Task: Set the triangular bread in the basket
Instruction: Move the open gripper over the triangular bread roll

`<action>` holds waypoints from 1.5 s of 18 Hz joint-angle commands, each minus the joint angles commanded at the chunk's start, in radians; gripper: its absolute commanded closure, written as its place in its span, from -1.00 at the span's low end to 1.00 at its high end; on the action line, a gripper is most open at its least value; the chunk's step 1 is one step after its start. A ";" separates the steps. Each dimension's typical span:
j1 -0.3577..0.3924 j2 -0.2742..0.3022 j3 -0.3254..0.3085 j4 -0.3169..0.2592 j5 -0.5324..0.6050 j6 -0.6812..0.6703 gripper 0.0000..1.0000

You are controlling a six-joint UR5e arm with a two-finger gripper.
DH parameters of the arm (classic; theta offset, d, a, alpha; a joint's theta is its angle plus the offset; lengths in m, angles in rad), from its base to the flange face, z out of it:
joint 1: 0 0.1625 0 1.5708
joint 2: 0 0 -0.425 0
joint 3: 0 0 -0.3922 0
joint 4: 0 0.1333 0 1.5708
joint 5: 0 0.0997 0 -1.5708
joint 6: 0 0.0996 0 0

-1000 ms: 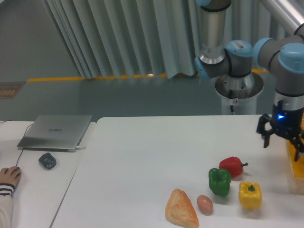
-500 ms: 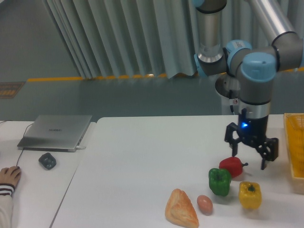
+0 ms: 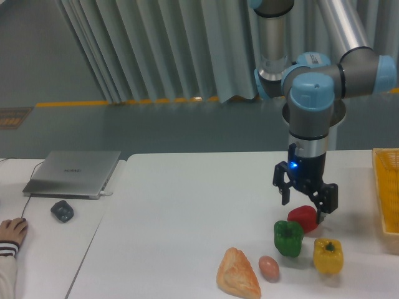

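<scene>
One big white table (image 3: pixel 187 205) held all the food. At its right edge stood the yellow-orange plastic basket with lattice mesh walls (image 3: pixel 386 187), and only a strip of it showed, so I could not tell what was inside it.

The black two-finger gripper (image 3: pixel 305 199) hung with its fingers spread and nothing between them, high above the table. The golden-brown, wedge-shaped triangular bread (image 3: pixel 237 274) lay on the table well to the left of the basket, at the front edge, apart from the gripper.

The step in hand looked like reaching for the bread. To do it well, the gripper should go down and to the left, past the green pepper (image 3: pixel 288 238), and not bump it. It should come at the bread from above and close on the bread's two long sides. The small round brownish-pink egg (image 3: pixel 269 268) sat just beside the bread, toward the basket, so the finger on that side needed care. The yellow pepper (image 3: pixel 328 256) sat nearer the basket and out of the way.
</scene>
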 joint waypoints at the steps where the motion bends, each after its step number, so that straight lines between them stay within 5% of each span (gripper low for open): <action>1: -0.003 -0.003 -0.005 0.005 0.002 0.000 -1.00; 10: -0.089 -0.087 0.008 0.080 0.101 -0.219 -1.00; 27: -0.190 -0.198 0.068 0.160 0.103 -0.477 -1.00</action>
